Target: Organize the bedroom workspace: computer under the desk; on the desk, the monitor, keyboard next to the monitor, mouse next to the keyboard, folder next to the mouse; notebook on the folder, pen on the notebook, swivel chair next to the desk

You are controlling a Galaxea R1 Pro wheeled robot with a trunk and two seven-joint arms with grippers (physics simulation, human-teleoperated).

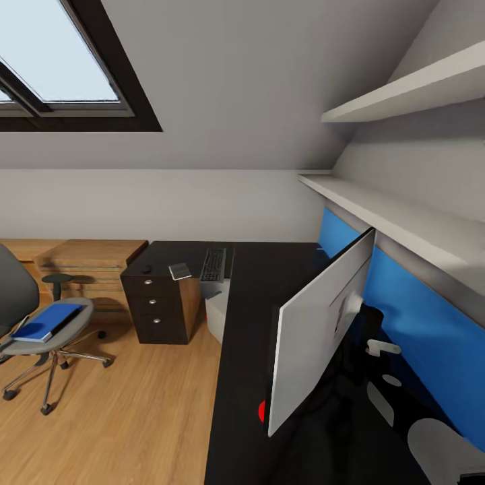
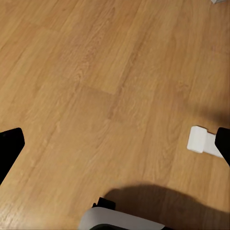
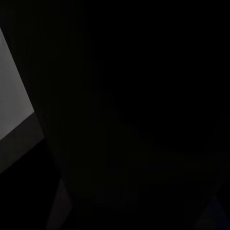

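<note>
Skylight [image 1: 57, 57] daylight evenly brightens the room (right wrist view nearly black).

Skylight [image 1: 57, 60], wood floor [image 1: 135, 417] (shelves [image 1: 404, 91] right).

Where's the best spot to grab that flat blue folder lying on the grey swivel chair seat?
Probably the flat bright blue folder is best gripped at its near white-edged corner, which seems to reach the front rim of the grey swivel chair seat. Come in low from the open front, since the backrest blocks the far side.
</note>
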